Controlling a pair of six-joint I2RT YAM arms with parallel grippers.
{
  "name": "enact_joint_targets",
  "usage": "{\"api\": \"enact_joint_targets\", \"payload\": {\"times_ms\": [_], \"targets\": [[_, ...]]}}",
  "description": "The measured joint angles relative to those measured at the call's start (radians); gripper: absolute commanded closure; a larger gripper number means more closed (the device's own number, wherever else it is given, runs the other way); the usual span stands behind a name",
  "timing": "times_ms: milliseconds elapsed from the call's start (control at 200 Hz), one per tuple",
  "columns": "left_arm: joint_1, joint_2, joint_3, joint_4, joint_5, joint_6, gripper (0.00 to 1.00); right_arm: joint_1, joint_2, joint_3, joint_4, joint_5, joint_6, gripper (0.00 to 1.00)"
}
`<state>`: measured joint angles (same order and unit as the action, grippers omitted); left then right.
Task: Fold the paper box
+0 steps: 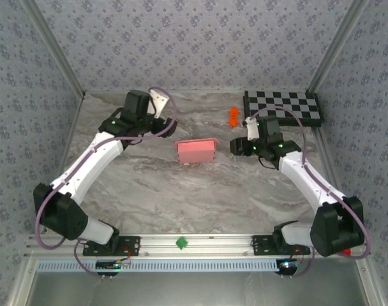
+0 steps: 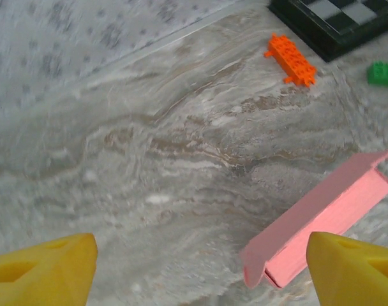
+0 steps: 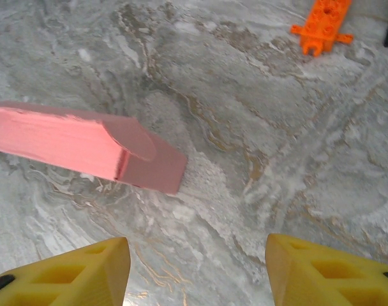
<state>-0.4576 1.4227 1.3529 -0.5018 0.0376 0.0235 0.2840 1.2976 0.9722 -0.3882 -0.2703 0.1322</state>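
Observation:
The paper box lies on the marble table as a small, flat pink box, between the two arms. In the left wrist view the paper box shows its lid open along the whole long side, beside the right yellow fingertip. My left gripper is open above bare table, and in the top view the left gripper is behind and left of the box. My right gripper is open and holds nothing. The paper box lies ahead and to its left, with a rounded flap on its end. From above, the right gripper is just right of the box.
An orange toy brick lies behind the box, near a black-and-white checkerboard at the back right. A green brick sits by the board. A small green piece rests on the front rail. Patterned walls enclose the table.

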Motion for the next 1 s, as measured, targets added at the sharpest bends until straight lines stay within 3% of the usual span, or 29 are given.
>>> {"api": "enact_joint_targets", "payload": {"times_ms": [130,340,655,840,905,1004], "targets": [[0.048,-0.076,-0.108,-0.008,0.022,-0.143,0.15,0.005,0.056,0.064,-0.032,-0.038,-0.031,0.42],[0.052,-0.101,-0.236,-0.013,0.137,-0.261,0.26,0.031,0.132,0.114,-0.059,-0.089,-0.048,0.43],[0.052,0.029,-0.261,0.043,0.314,-0.331,0.35,0.061,0.22,0.158,-0.058,-0.119,-0.047,0.46],[0.052,0.074,-0.261,0.08,0.349,-0.351,0.41,0.062,0.279,0.208,-0.061,-0.129,-0.047,0.5],[0.052,0.086,-0.261,0.087,0.356,-0.353,0.49,0.062,0.293,0.22,-0.06,-0.132,-0.047,0.5],[0.052,0.106,-0.26,0.094,0.37,-0.35,0.5,0.062,0.307,0.238,-0.061,-0.139,-0.047,0.53]]}}
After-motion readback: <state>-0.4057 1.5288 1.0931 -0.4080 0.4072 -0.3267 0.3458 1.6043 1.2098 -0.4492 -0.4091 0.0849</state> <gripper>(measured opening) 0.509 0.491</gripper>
